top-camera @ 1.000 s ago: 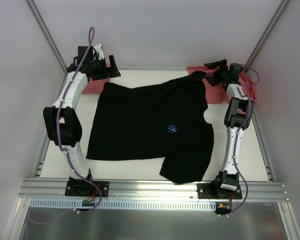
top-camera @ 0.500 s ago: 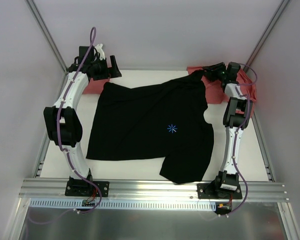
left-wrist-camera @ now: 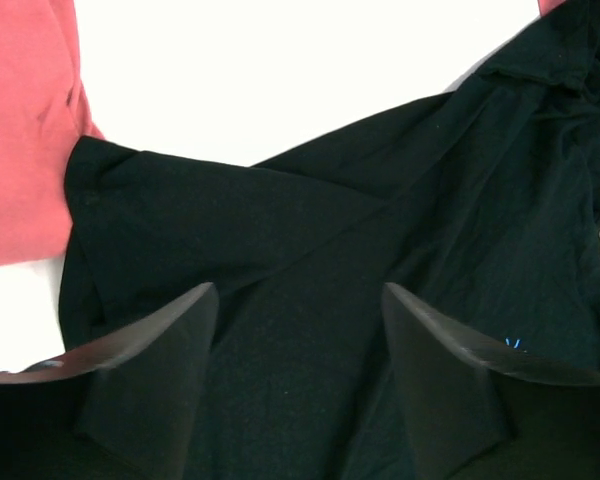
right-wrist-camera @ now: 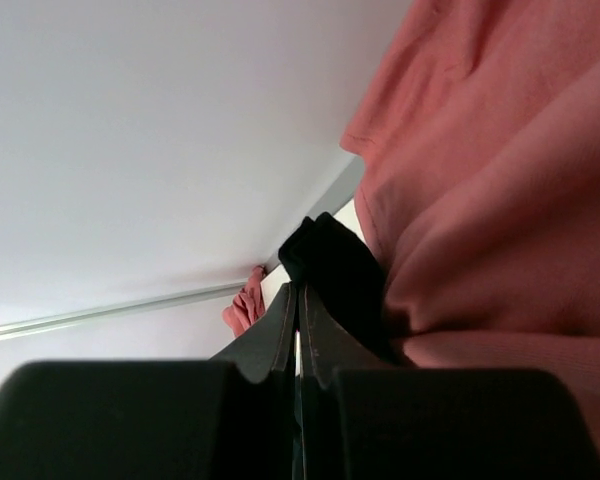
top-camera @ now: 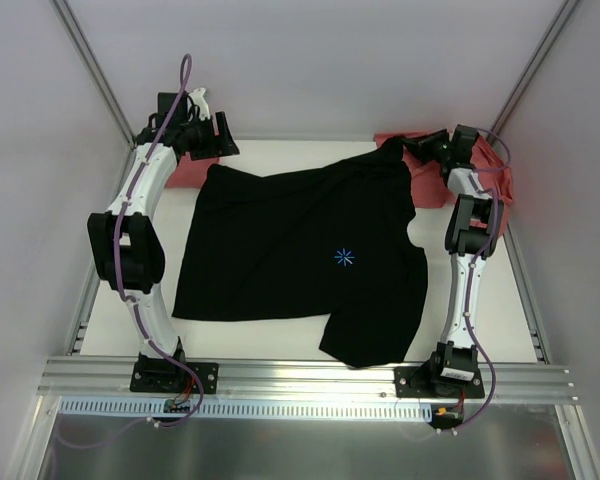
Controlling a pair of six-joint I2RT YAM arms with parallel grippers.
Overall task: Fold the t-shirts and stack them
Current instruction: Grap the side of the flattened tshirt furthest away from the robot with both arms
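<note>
Setting: white desk [top-camera: 290, 150] inside a pale-walled enclosure.
Main item: large, soft black t-shirt [top-camera: 290, 250] with a small light-blue starburst chest mark, spread rumpled and unfolded across the desk's middle.
Other items: plain salmon-red cloth t-shirts, bunched at the far left [top-camera: 185, 170] and far right [top-camera: 495, 180] corners.
Change: right end effector [right-wrist-camera: 298, 295], spread open a second ago, has closed on the black t-shirt's far right corner.
Left end effector [left-wrist-camera: 300, 290]: wide open, empty, above the far left corner.
Meaning: probably one corner secured, the other pending; no fold made yet.
</note>
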